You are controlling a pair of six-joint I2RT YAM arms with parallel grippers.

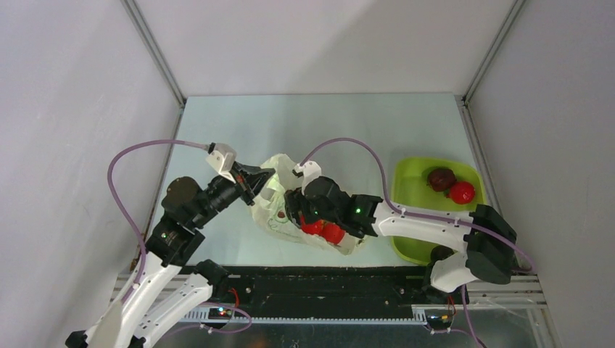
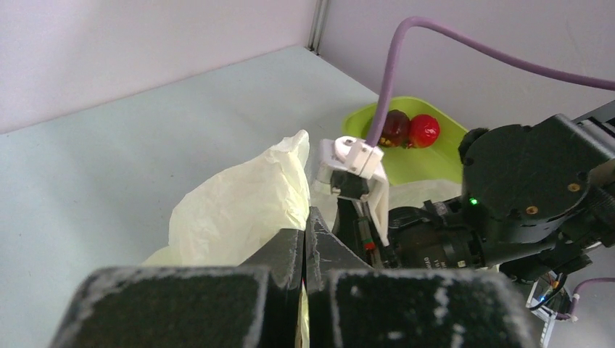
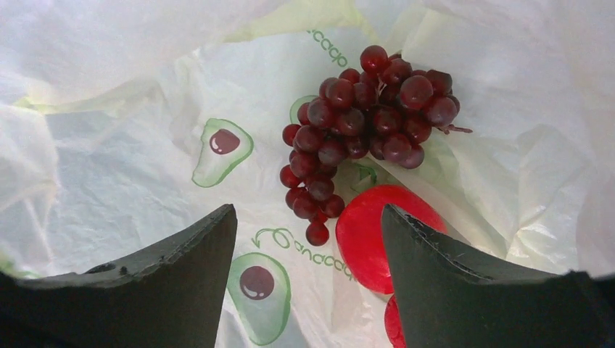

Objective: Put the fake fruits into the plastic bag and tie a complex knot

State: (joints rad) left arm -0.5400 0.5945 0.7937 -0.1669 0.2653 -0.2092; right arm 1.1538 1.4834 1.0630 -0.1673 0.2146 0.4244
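The plastic bag [image 1: 274, 210] lies mid-table, pale film with avocado prints. My left gripper [image 1: 255, 183] is shut on the bag's upper rim film [image 2: 239, 203], its jaws pressed together with film between them [image 2: 306, 226]. My right gripper [image 1: 303, 210] reaches into the bag's mouth, open and empty [image 3: 308, 221]. Inside the bag lie a dark grape cluster [image 3: 370, 116] and two red round fruits [image 3: 370, 228], which show through the open mouth from above [image 1: 323, 230]. A maroon fruit [image 1: 441, 178] and a red fruit [image 1: 462, 192] sit in the lime-green tray [image 1: 417, 239].
The tray stands right of the bag, under my right arm's forearm [image 1: 428, 225]. It also shows in the left wrist view [image 2: 442, 156] behind the right arm [image 2: 537, 181]. Grey walls close in on the left, right and far sides.
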